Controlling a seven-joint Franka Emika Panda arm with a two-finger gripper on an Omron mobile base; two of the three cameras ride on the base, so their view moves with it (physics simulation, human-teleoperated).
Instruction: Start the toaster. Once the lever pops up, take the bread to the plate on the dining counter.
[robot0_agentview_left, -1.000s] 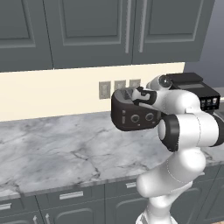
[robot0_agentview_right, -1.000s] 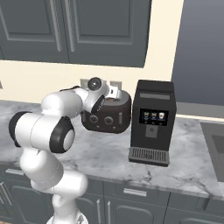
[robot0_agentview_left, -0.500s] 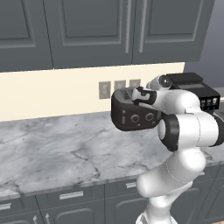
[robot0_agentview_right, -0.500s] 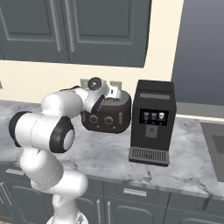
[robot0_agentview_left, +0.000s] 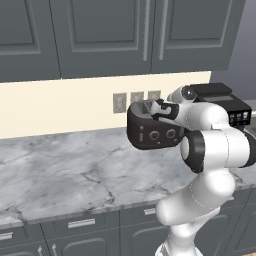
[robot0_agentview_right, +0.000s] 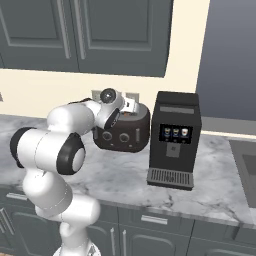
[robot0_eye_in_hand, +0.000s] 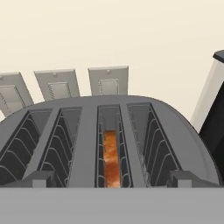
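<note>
The squat black toaster (robot0_agentview_left: 152, 134) stands at the back of the marble worktop (robot0_agentview_left: 60, 175), against the wall. Its small pale lever (robot0_agentview_left: 141, 135) sits left of the two round knobs on the front face. In the hand view I look down into the toaster's (robot0_eye_in_hand: 87, 131) slots; the tan-brown bread (robot0_eye_in_hand: 111, 159) sits deep in the third slot from the left. My gripper (robot0_eye_in_hand: 111, 179) hovers just above the toaster's top, open, one fingertip (robot0_eye_in_hand: 37, 179) on each side of the slots, holding nothing. From the right base view the gripper (robot0_agentview_right: 134, 106) hangs over the toaster (robot0_agentview_right: 122, 134). The plate and the dining counter are out of view.
A tall boxy black appliance (robot0_agentview_right: 174, 140) with small lit buttons stands close to the toaster's right. Wall outlets (robot0_eye_in_hand: 108, 81) are behind it, dark upper cabinets (robot0_agentview_left: 100, 35) hang above. A sink edge (robot0_agentview_right: 245, 160) lies far right.
</note>
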